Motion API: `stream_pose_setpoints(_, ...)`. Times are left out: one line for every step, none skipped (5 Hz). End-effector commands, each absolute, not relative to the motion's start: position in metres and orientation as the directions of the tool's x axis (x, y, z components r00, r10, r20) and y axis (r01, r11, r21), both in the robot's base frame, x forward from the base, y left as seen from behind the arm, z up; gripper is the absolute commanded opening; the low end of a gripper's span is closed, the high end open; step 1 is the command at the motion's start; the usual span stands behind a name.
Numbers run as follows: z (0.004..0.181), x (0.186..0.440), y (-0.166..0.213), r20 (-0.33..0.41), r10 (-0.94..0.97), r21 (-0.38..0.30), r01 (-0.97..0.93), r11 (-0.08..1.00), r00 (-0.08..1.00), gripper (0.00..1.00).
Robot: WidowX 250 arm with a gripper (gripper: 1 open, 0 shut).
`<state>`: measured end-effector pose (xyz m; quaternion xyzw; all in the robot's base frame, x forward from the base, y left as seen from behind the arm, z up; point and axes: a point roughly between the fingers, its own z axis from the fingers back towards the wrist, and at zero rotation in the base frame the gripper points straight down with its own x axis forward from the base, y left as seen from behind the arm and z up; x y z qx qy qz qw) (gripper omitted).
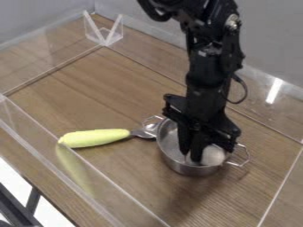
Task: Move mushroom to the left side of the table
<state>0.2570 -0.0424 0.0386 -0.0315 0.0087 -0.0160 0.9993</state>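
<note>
The mushroom lies inside a small silver pot at the front right of the table; its cream stem shows. My gripper points straight down into the pot. Its black fingers are closed in on the mushroom. The arm hides much of the mushroom and the pot's far side.
A spoon with a yellow-green handle lies just left of the pot, its metal bowl touching the pot's rim. Low clear acrylic walls edge the table. A clear triangular stand sits at the back.
</note>
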Motion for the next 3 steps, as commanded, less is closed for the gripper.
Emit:
stream_pose_setpoints(0.052, 0.255, -0.054, 0.014, -0.039, -0.073, 0.039, 0.997, 0.999, 0.0)
stream_pose_setpoints(0.064, 0.253, -0.056, 0.023, -0.03, -0.077, 0.032, 0.996, 0.999, 0.0)
stream_pose_setpoints(0.086, 0.255, -0.05, 0.038, -0.01, -0.07, 0.013, 0.997, 0.999, 0.0)
